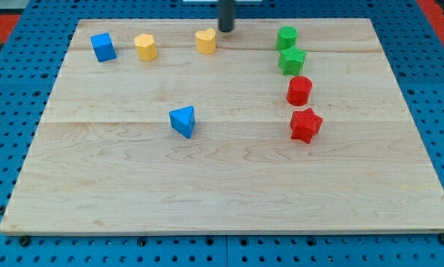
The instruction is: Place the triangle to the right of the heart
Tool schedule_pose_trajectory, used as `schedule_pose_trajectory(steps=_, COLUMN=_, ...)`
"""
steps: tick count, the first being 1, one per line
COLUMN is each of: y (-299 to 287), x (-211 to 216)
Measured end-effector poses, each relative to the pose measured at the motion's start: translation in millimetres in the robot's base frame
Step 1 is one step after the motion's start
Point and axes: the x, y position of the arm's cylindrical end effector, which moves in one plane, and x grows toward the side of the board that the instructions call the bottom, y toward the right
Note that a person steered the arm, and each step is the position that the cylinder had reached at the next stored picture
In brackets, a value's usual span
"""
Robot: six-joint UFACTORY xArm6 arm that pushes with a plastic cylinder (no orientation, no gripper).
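Dark rod entering from the view's top edge, upright, with my tip (226, 30) down on the wooden board (229, 193) near its top edge. No pincer fitted, so nothing open, nothing shut, nothing held.

From the view's left, relative to my tip: blue cube (103, 47) far to the left, near the board's top-left corner. Yellow block (145, 47), six-sided, left of my tip. Blue triangle (183, 121) below and a little left of my tip, well apart, alone near the board's middle. Yellow heart-like block (205, 41) just left of my tip, nearly touching. To the right of my tip, a column running downward: green cylinder (287, 36), green star-like block (291, 61) touching beneath it, red cylinder (299, 90), red star-like block (305, 124) lowest.

Pale planked board lying on a blue pegboard table (7, 148) dotted with holes; red surface visible at the top corners.

Bare wood across the board's whole lower half and between heart and green column.
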Motion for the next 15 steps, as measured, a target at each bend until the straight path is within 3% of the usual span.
schedule_pose_trajectory(steps=2, y=-0.6, x=29.5)
schedule_pose_trajectory(steps=3, y=36.1, x=29.7)
schedule_pose_trajectory(steps=4, y=67.2, x=83.4)
schedule_pose_trajectory(steps=6, y=10.0, x=269.0)
schedule_pose_trajectory(steps=7, y=-21.9, x=306.1)
schedule_pose_trajectory(steps=8, y=-78.2, x=278.0)
schedule_pose_trajectory(steps=10, y=-33.5, x=209.5)
schedule_pose_trajectory(steps=11, y=-4.5, x=203.5)
schedule_pose_trajectory(steps=12, y=-25.7, x=243.5)
schedule_pose_trajectory(steps=13, y=-22.7, x=219.8)
schedule_pose_trajectory(steps=15, y=16.5, x=226.6)
